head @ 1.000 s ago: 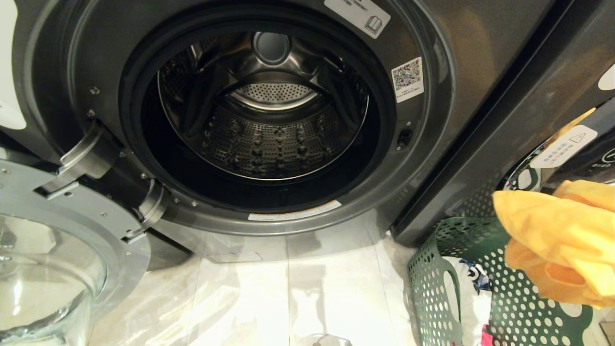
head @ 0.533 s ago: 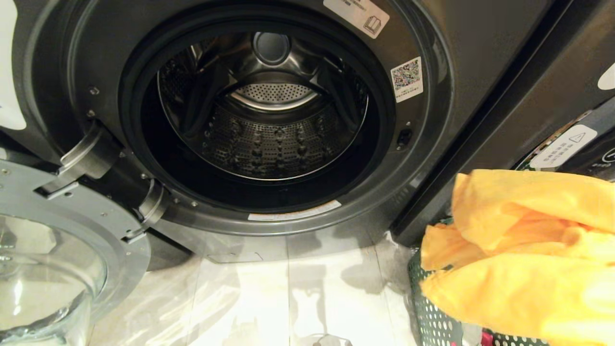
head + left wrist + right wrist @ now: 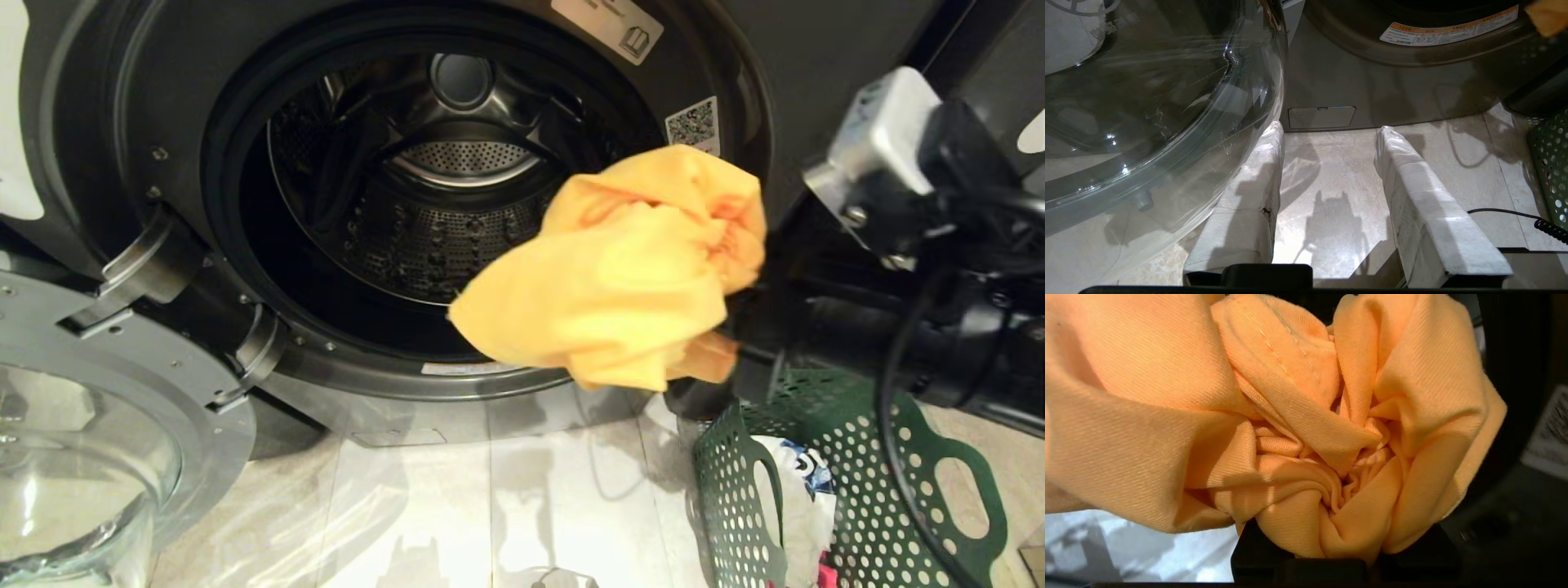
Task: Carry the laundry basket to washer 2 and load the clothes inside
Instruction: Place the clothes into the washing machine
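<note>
Pale floor tiles (image 3: 490, 506) lie under us while our right tool (image 3: 739, 327) pinches the yellow garment (image 3: 620, 269) just right of washer 2's (image 3: 122, 122) open drum (image 3: 441, 196).

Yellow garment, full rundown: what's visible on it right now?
The mustard-yellow knit garment is a soft, finely ribbed fabric with a stitched seam showing, bunched into a crumpled ball. It hangs in the air in front of the lower right of the dark grey washer's open round door mouth, not yet inside the drum. The right hand is shut on its gathered folds, fingers buried in cloth. It touches nothing else visible.
</note>
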You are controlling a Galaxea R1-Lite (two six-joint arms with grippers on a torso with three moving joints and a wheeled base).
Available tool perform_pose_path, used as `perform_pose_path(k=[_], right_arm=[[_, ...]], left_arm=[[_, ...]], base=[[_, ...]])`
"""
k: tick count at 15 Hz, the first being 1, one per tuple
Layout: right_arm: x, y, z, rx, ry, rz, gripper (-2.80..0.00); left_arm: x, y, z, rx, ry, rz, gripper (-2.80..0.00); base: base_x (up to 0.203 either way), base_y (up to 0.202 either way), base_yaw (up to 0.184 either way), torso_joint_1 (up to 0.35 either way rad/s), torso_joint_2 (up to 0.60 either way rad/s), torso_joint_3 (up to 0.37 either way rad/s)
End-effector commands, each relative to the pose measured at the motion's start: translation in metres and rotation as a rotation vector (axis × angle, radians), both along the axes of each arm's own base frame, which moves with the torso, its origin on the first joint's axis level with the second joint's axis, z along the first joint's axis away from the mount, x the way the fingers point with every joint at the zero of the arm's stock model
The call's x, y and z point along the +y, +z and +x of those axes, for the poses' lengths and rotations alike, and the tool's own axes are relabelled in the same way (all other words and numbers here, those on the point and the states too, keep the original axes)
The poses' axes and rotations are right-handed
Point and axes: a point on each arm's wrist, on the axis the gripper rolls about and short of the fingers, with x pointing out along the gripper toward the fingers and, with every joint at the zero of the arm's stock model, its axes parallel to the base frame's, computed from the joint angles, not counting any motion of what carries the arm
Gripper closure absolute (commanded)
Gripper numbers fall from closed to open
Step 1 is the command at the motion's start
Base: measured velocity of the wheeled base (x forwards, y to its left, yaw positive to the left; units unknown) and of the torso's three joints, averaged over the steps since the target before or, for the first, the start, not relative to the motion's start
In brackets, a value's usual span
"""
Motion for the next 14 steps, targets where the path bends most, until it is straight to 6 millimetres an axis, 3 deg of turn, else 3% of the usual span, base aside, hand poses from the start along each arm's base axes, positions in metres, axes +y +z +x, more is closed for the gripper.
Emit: perform_pose_path(k=[1,7,11,14], right_arm=[[0.038,-0.018,0.024,0.019,0.032,0.006,0.00],[0.084,-0.046,0.043,-0.067,0.040,0.041,0.00],[0.121,-0.073,0.077,-0.143,-0.077,0.122,0.00],[0.145,-0.070,0.103,-0.324,-0.149,0.268,0.00]], left_arm=[[0.000,0.000,0.000,0.002,0.000,0.000,0.00],[0.000,0.000,0.000,0.002,0.001,0.000,0.00],[0.000,0.000,0.000,0.001,0.001,0.000,0.00],[0.000,0.000,0.000,0.002,0.000,0.000,0.00]], base=[[0.000,0.000,0.000,0.000,0.00,0.000],[0.000,0.000,0.000,0.000,0.00,0.000],[0.000,0.000,0.000,0.000,0.00,0.000],[0.000,0.000,0.000,0.000,0.00,0.000]])
